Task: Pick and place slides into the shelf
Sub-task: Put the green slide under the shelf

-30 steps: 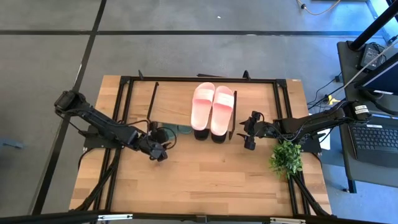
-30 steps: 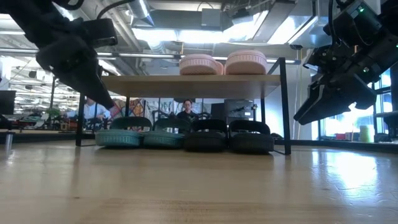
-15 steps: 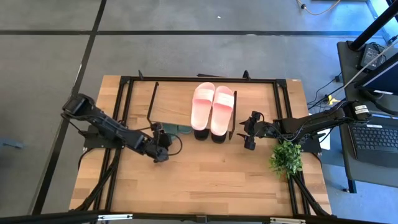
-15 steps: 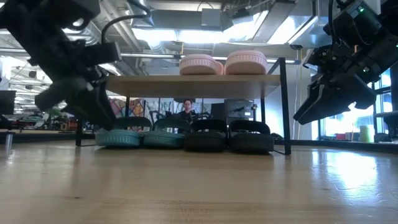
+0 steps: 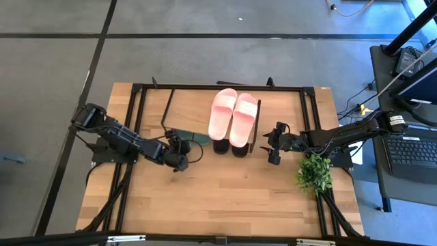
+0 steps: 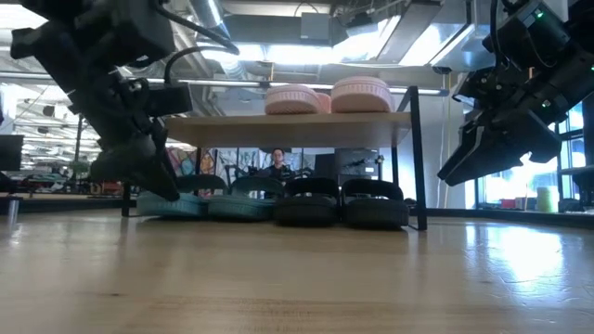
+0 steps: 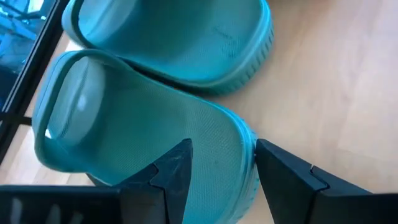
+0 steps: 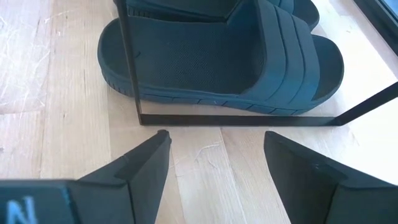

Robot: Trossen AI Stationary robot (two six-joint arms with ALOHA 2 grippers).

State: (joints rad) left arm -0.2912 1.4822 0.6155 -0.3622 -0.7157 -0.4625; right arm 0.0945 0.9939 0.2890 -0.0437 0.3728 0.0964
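Observation:
The shelf [image 5: 188, 113] stands mid-table with the pink slides [image 5: 233, 117] on its top board. Under it on the table lie the green slides [image 6: 209, 199] and the black slides [image 6: 339, 204], with their near ends poking out. My left gripper [image 5: 179, 158] is low at the shelf's near left corner. It is open, its fingers astride the end of the outer green slide [image 7: 137, 124]. My right gripper [image 5: 274, 152] hangs open just right of the shelf and touches nothing. It faces the outer black slide [image 8: 236, 56] through the wire side frame. My left gripper [image 7: 221, 149] comes slanting down from the near left. One finger [image 7: 174, 171] is over the footbed, and the other [image 7: 280, 177] is outside the sole's rim [image 7: 245, 146], at the end away from the strap. Whether the fingers touch the slide, I cannot tell. The slide lies flat on the table.
A small potted plant [image 5: 314, 174] stands on the table near the right arm. A laptop [image 5: 413, 154] sits on a stand off the table's right side. Bare wood stretches from the shelf to the near edge. The shelf's thin black legs [image 6: 127, 158] stand close to my left gripper.
My left gripper has come down and gone toward the shelf, rolling a little, onto the outer green slide's end. Its finger gap is unchanged. The shelf, with the pink pair on it, has turned slightly on the table.

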